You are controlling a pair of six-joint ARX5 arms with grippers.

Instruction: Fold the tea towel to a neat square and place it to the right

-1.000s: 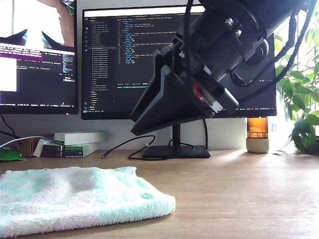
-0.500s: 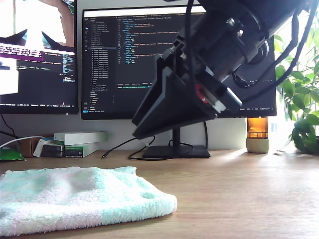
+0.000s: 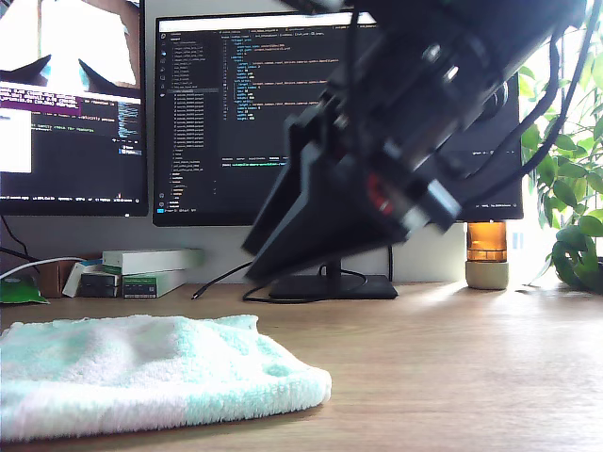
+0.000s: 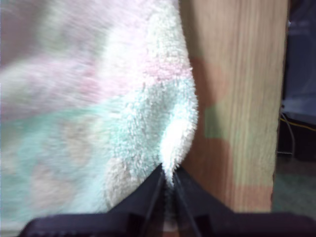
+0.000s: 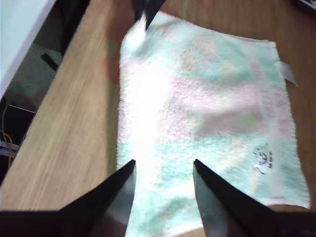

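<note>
The tea towel [image 3: 141,372] lies as a fluffy mint, pink and white pad on the wooden desk at the exterior view's lower left. My first gripper [image 4: 168,177] is shut on one corner of the towel [image 4: 98,108], which bunches up between its fingers. My second gripper [image 5: 164,165] hangs open above the towel [image 5: 197,98], its fingers apart over one edge. Opposite it, the first gripper's fingertips [image 5: 145,7] pinch the far corner. A small tag [image 5: 286,71] sticks out from another edge. In the exterior view the second gripper [image 3: 254,262] hovers over the towel's right end.
Two monitors [image 3: 245,113] stand along the back of the desk, with a stand base [image 3: 332,287] and a black cable [image 3: 236,278] beneath them. Boxes [image 3: 151,271] sit at the exterior view's back left. An amber jar [image 3: 487,254] and a plant [image 3: 570,188] are at its right.
The arm in the exterior view has dropped slightly and is now blurred with motion. The towel has hardly shifted.
</note>
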